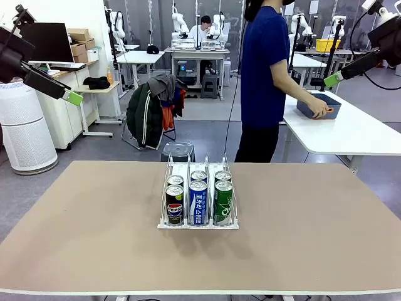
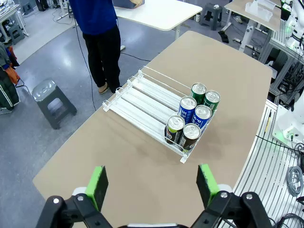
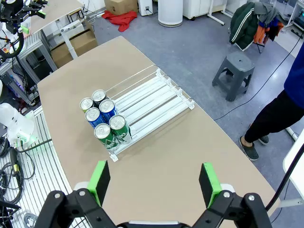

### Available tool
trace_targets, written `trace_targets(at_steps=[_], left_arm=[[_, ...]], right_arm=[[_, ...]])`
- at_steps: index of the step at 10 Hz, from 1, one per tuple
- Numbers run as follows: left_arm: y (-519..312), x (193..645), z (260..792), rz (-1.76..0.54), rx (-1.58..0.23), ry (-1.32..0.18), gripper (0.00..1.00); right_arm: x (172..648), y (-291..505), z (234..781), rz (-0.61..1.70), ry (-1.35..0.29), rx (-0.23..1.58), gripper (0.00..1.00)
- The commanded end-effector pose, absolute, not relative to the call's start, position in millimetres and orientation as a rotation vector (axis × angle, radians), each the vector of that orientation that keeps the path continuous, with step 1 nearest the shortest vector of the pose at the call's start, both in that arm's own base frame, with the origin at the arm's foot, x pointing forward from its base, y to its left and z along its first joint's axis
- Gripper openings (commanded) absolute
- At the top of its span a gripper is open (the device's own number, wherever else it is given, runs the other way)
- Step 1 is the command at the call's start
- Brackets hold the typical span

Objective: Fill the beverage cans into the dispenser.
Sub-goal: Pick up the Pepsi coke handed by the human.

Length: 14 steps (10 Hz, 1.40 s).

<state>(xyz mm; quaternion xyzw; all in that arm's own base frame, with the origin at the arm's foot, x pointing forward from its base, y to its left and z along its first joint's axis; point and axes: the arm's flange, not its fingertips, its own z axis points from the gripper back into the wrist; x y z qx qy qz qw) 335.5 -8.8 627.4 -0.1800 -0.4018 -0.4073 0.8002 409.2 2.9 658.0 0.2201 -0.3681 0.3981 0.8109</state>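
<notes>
Brown table (image 1: 94,238) with the dispenser (image 1: 199,225) at its middle, lanes running away from me toward the far edge. Six cans (image 1: 198,202) stand upright in it, two per lane, all packed at the end nearest my side. The left lane holds the black pair, the middle lane the blue-and-white pair and the right lane the green pair. The far stretch of each lane is bare white wire.

Both my arms are raised high and pulled out to the sides, well apart from the rack. From the front camera the left arm slants down and inward from the upper left corner, and the right arm mirrors it from the upper right. On the left wrist camera the left gripper (image 2: 152,184) is spread wide, its green pads (image 2: 97,186) far apart with nothing between them. It looks down on the table from above, the cans beyond the fingers. The right gripper (image 3: 154,183) reads the same on its own camera: jaws released, holding nothing, hovering high over the table edge.

Across the table the person (image 1: 263,75) stands turned toward a white side table (image 1: 351,135), one hand (image 1: 318,111) at the blue-grey bin (image 1: 307,108) there.
</notes>
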Motion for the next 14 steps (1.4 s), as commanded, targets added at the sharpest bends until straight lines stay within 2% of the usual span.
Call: trace_targets(at_steps=[1,14], left_arm=[[-7.7,334.0,626.8,-0.868,-0.392,-0.863,1.00],[-7.7,334.0,626.8,-0.868,-0.392,-0.863,1.00]], right_arm=[[412.2,2.6,655.7,0.874,-0.794,0.495,1.00],[412.2,2.6,655.7,0.874,-0.794,0.495,1.00]])
